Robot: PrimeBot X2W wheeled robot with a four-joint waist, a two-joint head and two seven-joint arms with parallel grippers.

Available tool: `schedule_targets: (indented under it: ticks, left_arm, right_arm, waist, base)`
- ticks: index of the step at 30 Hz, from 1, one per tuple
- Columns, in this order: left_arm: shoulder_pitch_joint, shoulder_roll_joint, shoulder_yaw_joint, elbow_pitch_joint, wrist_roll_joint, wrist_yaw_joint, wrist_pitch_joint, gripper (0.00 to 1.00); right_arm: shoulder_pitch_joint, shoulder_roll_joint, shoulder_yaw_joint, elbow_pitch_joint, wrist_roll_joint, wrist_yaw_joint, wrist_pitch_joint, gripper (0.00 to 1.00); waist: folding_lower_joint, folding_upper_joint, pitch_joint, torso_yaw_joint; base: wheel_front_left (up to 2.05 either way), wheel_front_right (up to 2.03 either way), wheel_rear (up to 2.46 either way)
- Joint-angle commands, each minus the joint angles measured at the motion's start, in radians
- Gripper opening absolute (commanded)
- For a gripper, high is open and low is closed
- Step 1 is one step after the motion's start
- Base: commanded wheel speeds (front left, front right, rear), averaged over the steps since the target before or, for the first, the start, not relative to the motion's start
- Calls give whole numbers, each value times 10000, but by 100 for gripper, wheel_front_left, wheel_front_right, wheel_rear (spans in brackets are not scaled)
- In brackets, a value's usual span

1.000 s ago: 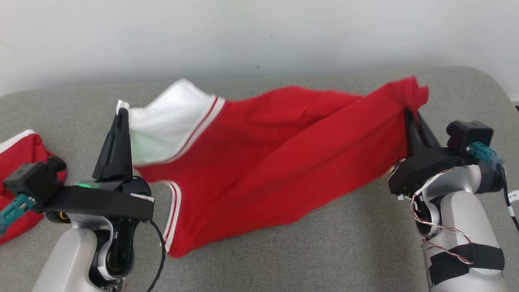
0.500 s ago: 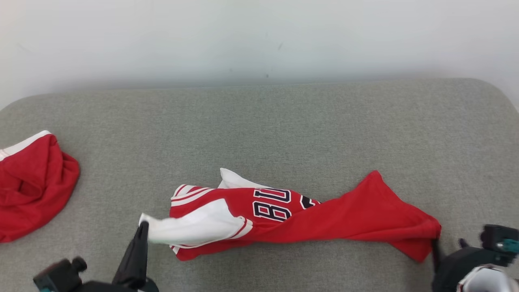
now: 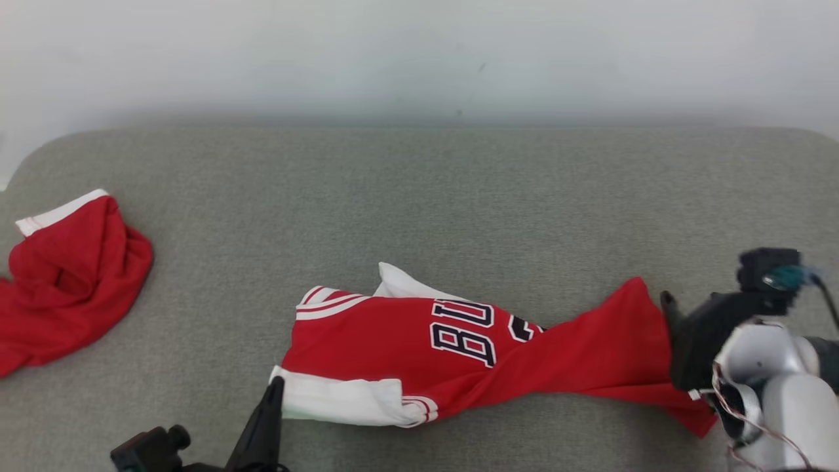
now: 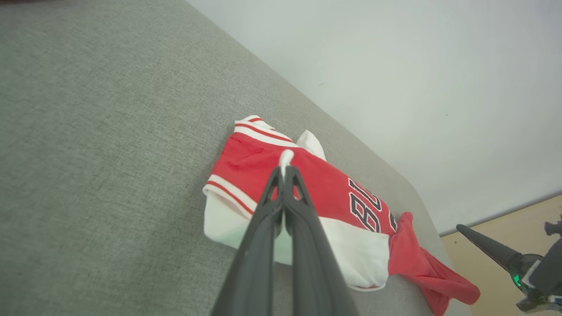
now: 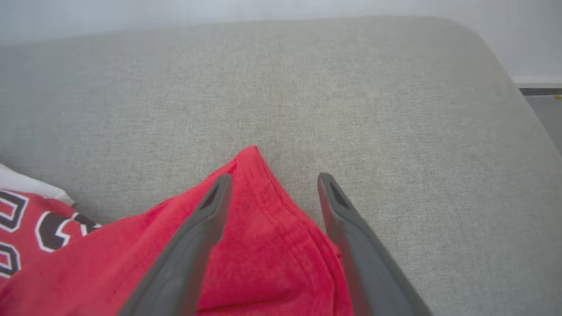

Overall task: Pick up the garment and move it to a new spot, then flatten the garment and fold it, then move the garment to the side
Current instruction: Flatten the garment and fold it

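The garment [image 3: 459, 347] is a red jersey with white trim and dark letters. It lies twisted along the front of the grey cushion [image 3: 419, 196]. My left gripper [image 3: 275, 387] is at its near left end, shut on the white hem. In the left wrist view a bit of white cloth pokes out past the pressed fingertips of the left gripper [image 4: 284, 169], with the garment [image 4: 333, 193] spread beyond. My right gripper [image 3: 672, 314] is at the garment's red right end. In the right wrist view the right gripper [image 5: 272, 182] is open, and the red corner of the garment [image 5: 263, 228] lies loose under and between its fingers.
A second red piece of clothing with a white band [image 3: 65, 275] lies bunched at the cushion's left edge. A pale wall rises behind the cushion. The cushion's right edge drops to the floor [image 5: 544, 109]. Bare grey cushion stretches behind the garment.
The garment, held stretched in the air a second ago, now lies on the cushion. My right gripper has opened and let go of the red corner. The head view has shifted.
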Motion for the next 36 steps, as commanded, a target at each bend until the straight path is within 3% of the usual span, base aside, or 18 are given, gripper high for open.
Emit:
schedule_targets:
  ticks: [1,9,16,17,18,19,29,36]
  left_arm:
    - [-156,-44,-59,99,82,-82,1,0]
    - [-705,-330,-540,430,284,-356,71,0]
    - [-795,-368,-622,521,326,-408,21,0]
    - [-813,-371,-626,530,332,-410,12,0]
    - [-844,-378,-634,535,346,-406,5,0]
    - [-884,-384,-637,540,368,-394,-1,0]
    - [-1401,-315,38,-83,951,-220,-1045,0]
    - [-1829,-659,801,-1442,1512,-624,-1410,0]
  right_arm:
    - [-286,-136,142,366,-190,-19,168,100]
    - [-1688,-791,89,2940,-825,-21,482,100]
    - [-2315,-828,-173,4523,-1173,-19,266,100]
    - [-2382,-828,-227,4713,-1220,-19,196,89]
    - [-2408,-817,-218,4851,-1267,-21,68,50]
    - [-2446,-806,-150,4941,-1290,-19,-147,0]
    - [-3281,-1072,-441,4198,-1115,-21,-3599,0]
    - [-3637,-1537,-272,2443,-251,-21,-6729,0]
  waist:
    - [0,0,162,232]
    - [0,0,557,1151]
    - [0,0,786,1343]
    - [0,0,809,1343]
    - [0,0,830,1340]
    - [0,0,847,1331]
    - [0,0,566,826]
    - [0,0,271,430]
  base:
    - [0,0,0]
    - [0,0,0]
    - [0,0,0]
    - [0,0,0]
    - [0,0,0]
    - [0,0,0]
    - [0,0,0]
    - [0,0,0]
